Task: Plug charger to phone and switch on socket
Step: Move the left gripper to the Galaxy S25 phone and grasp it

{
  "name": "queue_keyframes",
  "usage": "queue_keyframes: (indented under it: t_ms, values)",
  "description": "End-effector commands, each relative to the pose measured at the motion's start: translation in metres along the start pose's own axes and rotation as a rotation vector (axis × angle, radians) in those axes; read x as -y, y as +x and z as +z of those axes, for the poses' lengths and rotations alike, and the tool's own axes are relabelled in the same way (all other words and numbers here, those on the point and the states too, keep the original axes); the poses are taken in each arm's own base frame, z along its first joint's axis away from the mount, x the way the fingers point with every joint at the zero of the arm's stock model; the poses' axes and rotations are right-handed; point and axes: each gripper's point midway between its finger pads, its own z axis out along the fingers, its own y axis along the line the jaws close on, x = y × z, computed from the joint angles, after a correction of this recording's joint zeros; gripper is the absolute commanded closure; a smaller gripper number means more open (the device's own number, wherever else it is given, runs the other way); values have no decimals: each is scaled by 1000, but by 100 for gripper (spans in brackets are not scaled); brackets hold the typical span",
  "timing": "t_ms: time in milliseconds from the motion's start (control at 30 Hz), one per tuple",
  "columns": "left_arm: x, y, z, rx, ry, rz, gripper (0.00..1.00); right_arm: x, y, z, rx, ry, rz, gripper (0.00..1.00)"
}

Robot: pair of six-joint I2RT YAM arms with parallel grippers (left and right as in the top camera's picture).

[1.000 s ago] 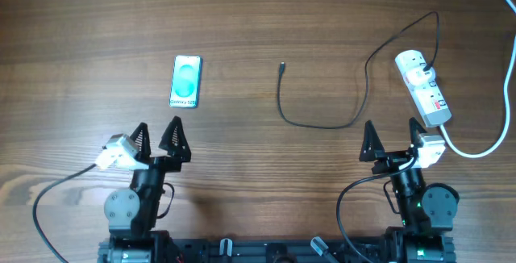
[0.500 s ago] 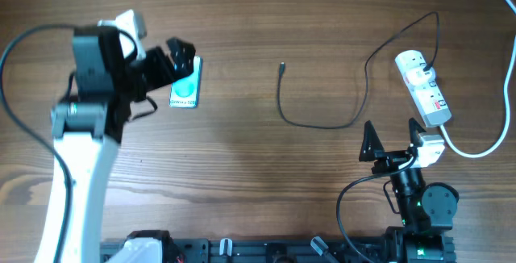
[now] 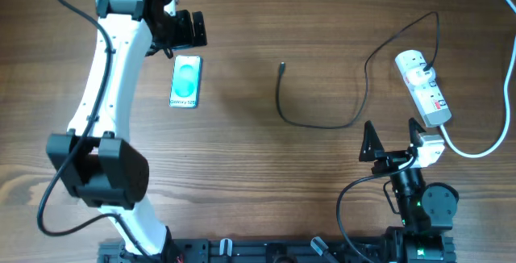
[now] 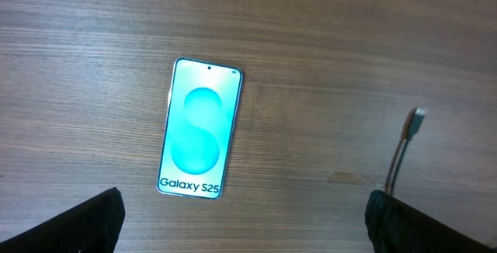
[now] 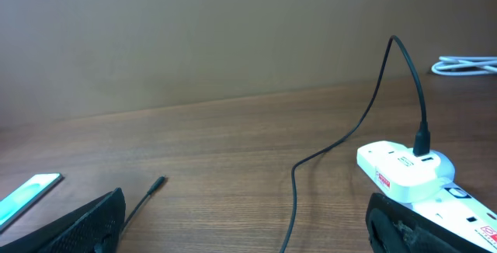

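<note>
While both sets of jaws gape empty, the charger [image 3: 318,127] sits plugged into the socket [image 3: 431,98].

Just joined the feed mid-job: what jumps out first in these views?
The white left arm is stretched far out on the left, and its open left gripper hangs just beyond the bright teal phone, which lies flat, screen up. In the middle, the charger loops loose with its tip plugged into nothing. Its other end runs right to the socket, with the open right gripper parked nearby.
</note>
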Motion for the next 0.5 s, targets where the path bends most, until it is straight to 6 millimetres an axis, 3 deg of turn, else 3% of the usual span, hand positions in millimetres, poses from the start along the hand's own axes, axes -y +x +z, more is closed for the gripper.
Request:
queue_keyframes:
  t_ms: [0, 200, 467]
  values:
    - [4, 7, 31, -80, 22, 110, 0, -1, -2, 0, 10, -5, 5, 0]
    - [-6, 28, 88, -223, -8, 148, 0, -1, -2, 0, 10, -5, 6, 0]
    - [-30, 44, 125, -292, -110, 104, 0, -1, -2, 0, 10, -5, 6, 0]
